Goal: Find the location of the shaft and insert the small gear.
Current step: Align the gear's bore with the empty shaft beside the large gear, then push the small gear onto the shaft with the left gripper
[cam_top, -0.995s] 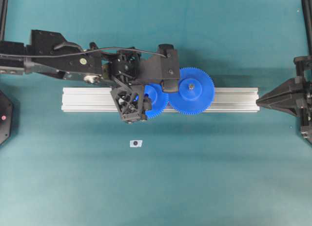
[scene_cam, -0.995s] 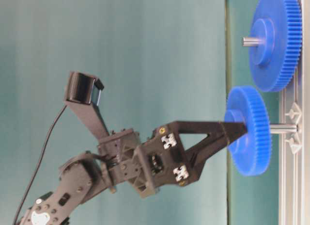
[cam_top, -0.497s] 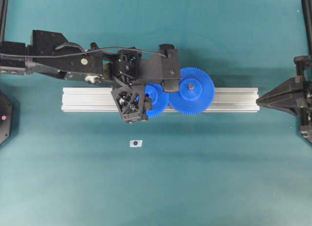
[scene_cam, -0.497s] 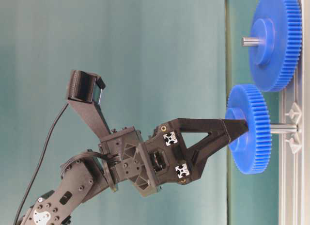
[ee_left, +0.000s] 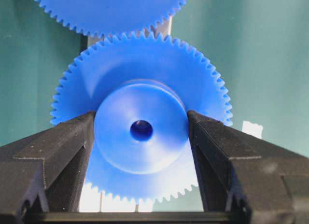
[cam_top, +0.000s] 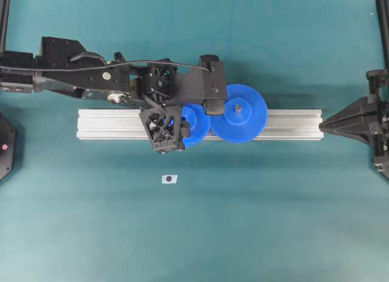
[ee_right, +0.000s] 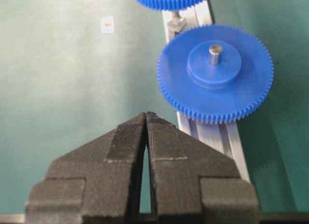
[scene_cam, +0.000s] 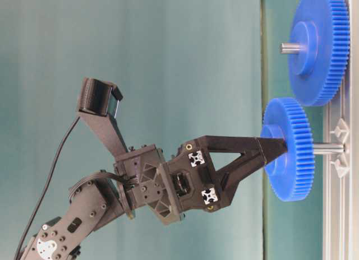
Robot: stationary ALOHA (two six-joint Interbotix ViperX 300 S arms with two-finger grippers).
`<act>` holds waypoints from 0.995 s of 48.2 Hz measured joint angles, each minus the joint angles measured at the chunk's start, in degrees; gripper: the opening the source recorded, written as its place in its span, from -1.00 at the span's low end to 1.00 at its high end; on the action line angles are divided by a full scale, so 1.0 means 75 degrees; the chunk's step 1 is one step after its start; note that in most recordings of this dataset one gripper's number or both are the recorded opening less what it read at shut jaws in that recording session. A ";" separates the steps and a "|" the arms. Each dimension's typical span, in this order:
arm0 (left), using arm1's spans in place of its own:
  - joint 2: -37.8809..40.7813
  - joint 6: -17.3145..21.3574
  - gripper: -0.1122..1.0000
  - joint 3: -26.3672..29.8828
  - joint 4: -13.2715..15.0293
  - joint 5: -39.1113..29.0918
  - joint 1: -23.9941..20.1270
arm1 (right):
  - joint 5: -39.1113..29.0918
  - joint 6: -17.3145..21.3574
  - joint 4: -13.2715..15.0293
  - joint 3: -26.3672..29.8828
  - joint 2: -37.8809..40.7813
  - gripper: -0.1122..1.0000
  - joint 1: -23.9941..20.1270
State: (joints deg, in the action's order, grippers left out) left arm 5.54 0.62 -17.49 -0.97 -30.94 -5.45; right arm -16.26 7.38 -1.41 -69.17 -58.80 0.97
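Nothing about the small blue plastic toothed gear has shifted over the last second; only the left arm's wrist has tipped a little in the table-level view, the camera on it sitting slightly higher in that view. The small gear sits partway along the thin silver-grey metal shaft, with a bare stretch of shaft showing between the gear's back face and the ribbed silver aluminium rail from which the shaft stands. In the left wrist view the gear's raised round hub fills the middle, its centre hole dark.

The black left gripper is clamped on that hub, one finger pressed against each side. At the top of the left wrist view, the small gear's teeth come right up to those of the wider blue gear, which sits on its own grey centre pin further along the same rail.

The rail lies across the teal worktop. A small white tag with a dark dot lies on the worktop, apart from the rail. At the right edge of the overhead view, clear of the rail's end, the black right gripper has its fingers brought together, holding nothing.
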 measured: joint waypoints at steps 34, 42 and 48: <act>0.0164 0.0598 0.75 0.0621 -0.0012 -0.0668 -0.0047 | 0.0012 0.0000 0.0000 -0.0012 0.0012 -0.66 0.0000; 0.0352 0.0645 0.75 0.0633 -0.0012 -0.0645 -0.0059 | 0.0012 0.0000 0.0012 -0.0035 0.0012 -0.66 0.0000; 0.0398 0.0645 0.75 0.0668 -0.0012 -0.0551 -0.0047 | 0.0023 0.0012 0.0000 -0.0059 0.0012 -0.66 0.0000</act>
State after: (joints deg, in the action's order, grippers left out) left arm 8.53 5.45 -12.48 -1.05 -35.07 -5.80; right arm -16.08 7.47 -1.41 -69.61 -58.71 0.97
